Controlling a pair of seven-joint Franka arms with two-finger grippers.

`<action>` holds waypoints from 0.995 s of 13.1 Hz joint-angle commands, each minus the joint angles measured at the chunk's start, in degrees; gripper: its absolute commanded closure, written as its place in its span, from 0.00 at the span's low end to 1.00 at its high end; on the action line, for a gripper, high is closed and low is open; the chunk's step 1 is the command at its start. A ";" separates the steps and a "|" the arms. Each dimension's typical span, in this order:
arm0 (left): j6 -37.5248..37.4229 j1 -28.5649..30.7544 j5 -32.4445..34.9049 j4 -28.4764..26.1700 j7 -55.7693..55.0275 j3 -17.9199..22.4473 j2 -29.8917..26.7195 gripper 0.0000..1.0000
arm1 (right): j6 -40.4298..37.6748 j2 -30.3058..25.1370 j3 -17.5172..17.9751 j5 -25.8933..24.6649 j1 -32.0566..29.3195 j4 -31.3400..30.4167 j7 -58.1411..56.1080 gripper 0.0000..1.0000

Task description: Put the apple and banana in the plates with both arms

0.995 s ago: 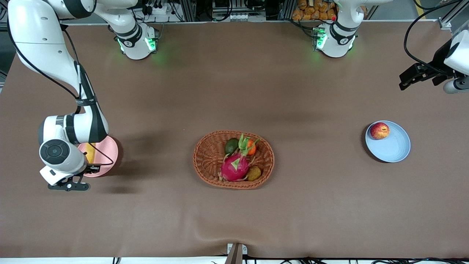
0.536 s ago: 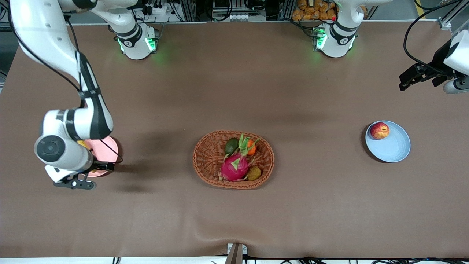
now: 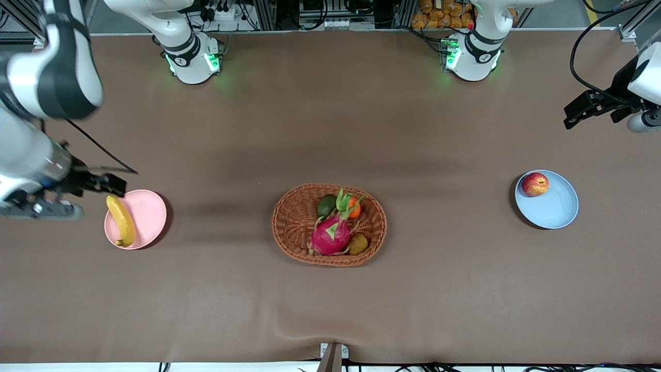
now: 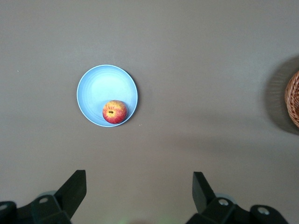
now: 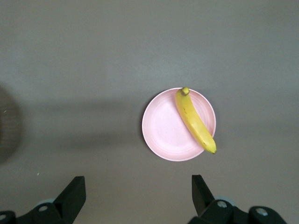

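Having let go of the banana (image 3: 121,220) on the pink plate (image 3: 147,212), the right hand (image 5: 135,196) rises wide open and empty, while the apple (image 3: 535,184) lies on the blue plate (image 3: 555,209) and the left hand (image 4: 138,193) waits open, so the task seems finished.

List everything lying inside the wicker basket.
The wicker basket holds a dragon fruit, an avocado, a tangerine and a brownish kiwi-like fruit. Anything beneath the dragon fruit is covered.

The banana (image 3: 121,220) lay on one plate (image 3: 150,214) at my right arm's end of the bench (image 3: 330,129). The apple (image 3: 535,184) sat on the other plate (image 3: 555,209) at my left arm's end. A basket (image 3: 289,227) stood between them.
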 commanded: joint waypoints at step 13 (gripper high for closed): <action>0.48 0.41 -0.86 -0.59 1.60 0.55 -0.75 0.00 | -17.44 -8.29 5.00 7.45 -9.87 6.46 2.21 0.00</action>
